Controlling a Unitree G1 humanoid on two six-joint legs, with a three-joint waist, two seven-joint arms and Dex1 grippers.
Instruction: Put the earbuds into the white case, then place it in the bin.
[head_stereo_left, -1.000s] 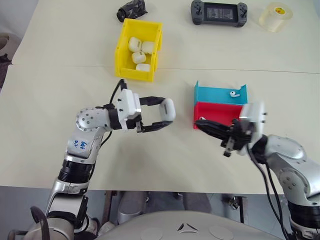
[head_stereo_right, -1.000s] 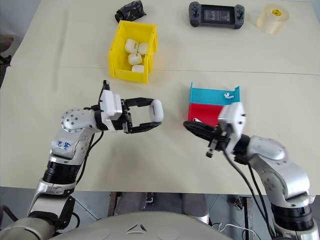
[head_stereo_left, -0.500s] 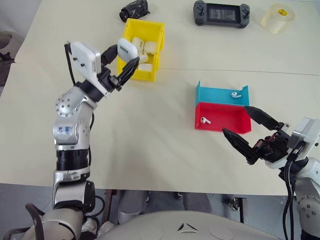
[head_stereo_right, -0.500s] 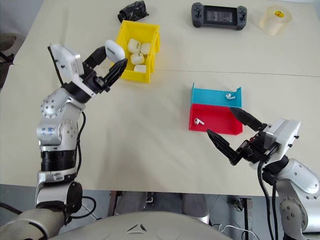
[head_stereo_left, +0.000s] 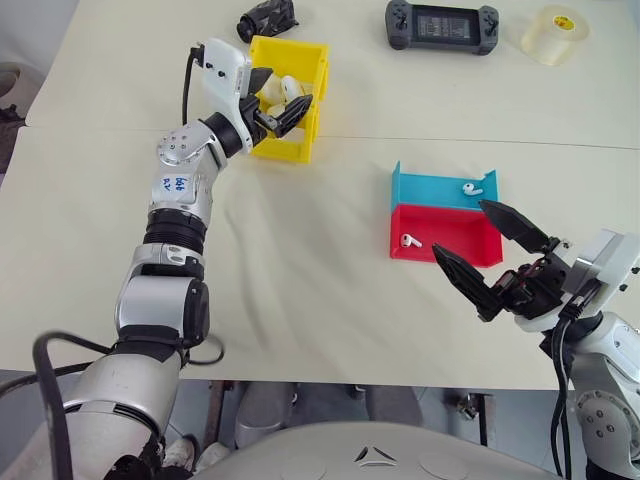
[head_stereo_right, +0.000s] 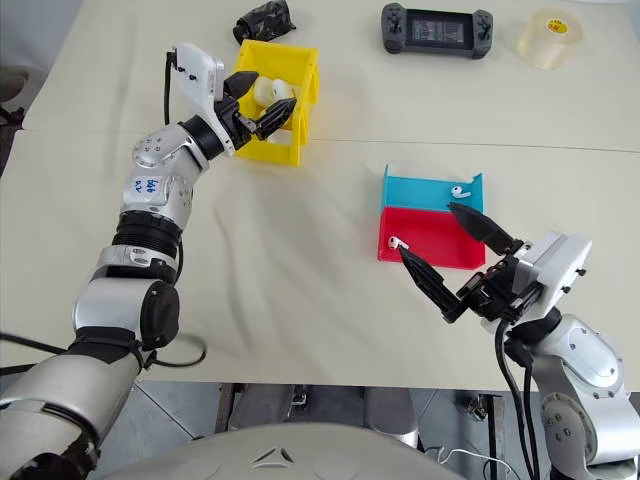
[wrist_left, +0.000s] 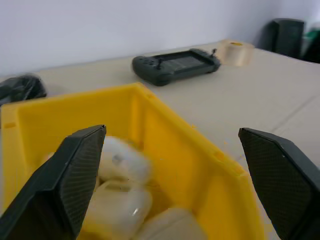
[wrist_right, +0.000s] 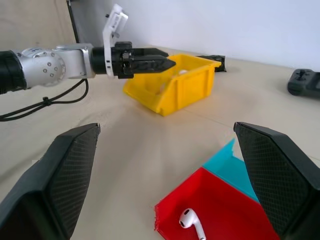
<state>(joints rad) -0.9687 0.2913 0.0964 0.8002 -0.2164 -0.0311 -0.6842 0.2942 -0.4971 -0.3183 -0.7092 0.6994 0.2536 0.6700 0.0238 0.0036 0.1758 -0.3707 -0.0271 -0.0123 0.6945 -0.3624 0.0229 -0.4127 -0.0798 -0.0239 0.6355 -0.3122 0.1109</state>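
The left gripper (head_stereo_left: 281, 103) hangs over the yellow bin (head_stereo_left: 304, 146) in the upper left of the frame, its fingers spread and empty. Several white cases (wrist_left: 119, 200) lie inside the bin beneath it. At lower right, the right gripper (head_stereo_left: 490, 256) is spread wide, holding nothing, just beside the red tray (head_stereo_left: 478, 244), where one earbud (head_stereo_left: 407, 240) lies. Another earbud (head_stereo_left: 470, 188) sits in the blue tray (head_stereo_left: 425, 188) behind it.

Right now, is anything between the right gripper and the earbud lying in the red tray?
Nothing visible blocks it. The right gripper hangs open just in front of the red tray, and the earbud lies alone near the tray's left end. Only the tray's low front lip sits between them, easily cleared from above.
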